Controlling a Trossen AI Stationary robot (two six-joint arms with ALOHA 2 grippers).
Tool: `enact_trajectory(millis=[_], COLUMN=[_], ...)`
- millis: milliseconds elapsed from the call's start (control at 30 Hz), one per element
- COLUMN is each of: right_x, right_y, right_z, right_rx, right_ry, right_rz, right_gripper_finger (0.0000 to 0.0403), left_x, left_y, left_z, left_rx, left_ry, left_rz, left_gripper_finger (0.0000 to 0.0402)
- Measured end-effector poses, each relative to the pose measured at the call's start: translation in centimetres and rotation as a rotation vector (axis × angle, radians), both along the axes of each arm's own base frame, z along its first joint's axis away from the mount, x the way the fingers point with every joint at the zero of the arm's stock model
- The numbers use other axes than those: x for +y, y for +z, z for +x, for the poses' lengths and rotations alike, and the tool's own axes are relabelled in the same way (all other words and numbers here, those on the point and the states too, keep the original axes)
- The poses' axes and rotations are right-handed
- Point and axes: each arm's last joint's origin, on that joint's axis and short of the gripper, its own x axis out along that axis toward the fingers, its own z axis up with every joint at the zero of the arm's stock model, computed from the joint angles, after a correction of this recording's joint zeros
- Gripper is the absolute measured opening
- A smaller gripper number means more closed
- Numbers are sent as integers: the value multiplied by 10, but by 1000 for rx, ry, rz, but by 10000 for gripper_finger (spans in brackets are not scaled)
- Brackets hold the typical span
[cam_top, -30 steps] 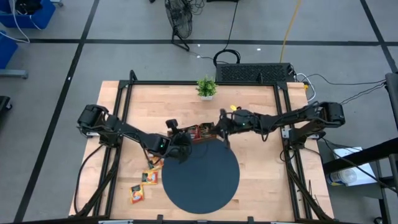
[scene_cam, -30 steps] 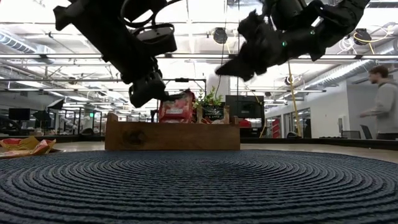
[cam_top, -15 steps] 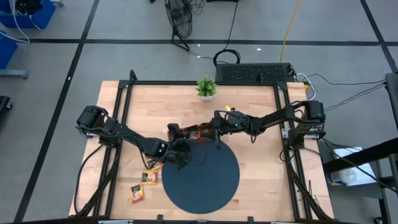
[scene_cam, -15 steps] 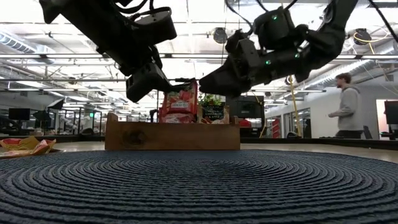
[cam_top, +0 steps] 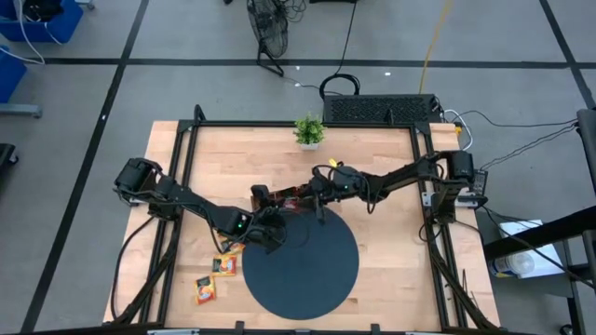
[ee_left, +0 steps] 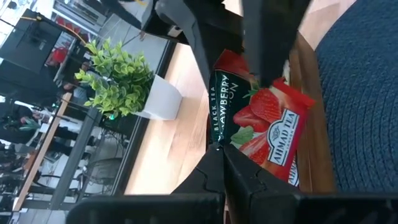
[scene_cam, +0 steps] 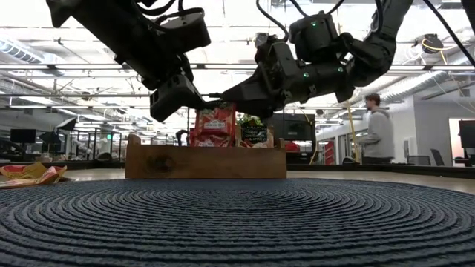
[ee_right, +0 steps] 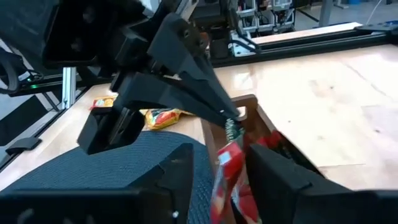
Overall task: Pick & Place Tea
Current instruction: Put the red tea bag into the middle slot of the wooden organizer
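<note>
A red strawberry tea sachet [ee_left: 267, 124] stands upright over the brown wooden tray [scene_cam: 205, 162], with my left gripper [ee_left: 221, 155] shut on its top. My right gripper [ee_right: 224, 180] is open; one finger stands on each side of the same sachet [ee_right: 227, 174], and I cannot tell whether they touch it. Other sachets show inside the tray [cam_top: 296, 197]. Three yellow-orange sachets [cam_top: 223, 265] [cam_top: 205, 290] lie flat on the wood to the left of the dark round mat [cam_top: 300, 262]. My left gripper pinches the sachet's upper edge [ee_right: 231, 127] between its two fingertips. The fingers slant down at it from the table's left and near side. The sachet hangs upright below them, its lower end [scene_cam: 214, 141] down behind the tray's wall.
A small green potted plant [cam_top: 309, 130] stands at the far edge behind the tray. The mat covers the near middle of the table. Black frame rails [cam_top: 177, 186] run along the left and right edges. A person [scene_cam: 378, 130] walks in the room beyond.
My right gripper has come down and toward the table's left, up to the sachet that my left gripper holds. The sachet has turned from leaning to upright above the tray.
</note>
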Motion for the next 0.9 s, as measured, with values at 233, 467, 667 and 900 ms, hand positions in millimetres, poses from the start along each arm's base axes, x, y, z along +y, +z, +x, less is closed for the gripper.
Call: enact_trajectory(millis=[233,467,667,900], right_x=[-4,3,11,28], right_y=[-11,-22,-10,-4], right_z=[4,15,14,8], right_rx=[24,43,26,140], right_ry=[2,-20,-71,-88], right_rz=[-25,-116,-248,-438], right_gripper_finger=[11,1,0,0], left_x=[-1,-10,-25,-35], left_y=[0,9,39,77], left_z=[0,0,-7,-30], left_rx=[7,-35,-124,-222], left_ry=[-18,-43,-91,-152], left_rz=[-20,-34,-63,-108], left_gripper_finger=[1,24,54,66])
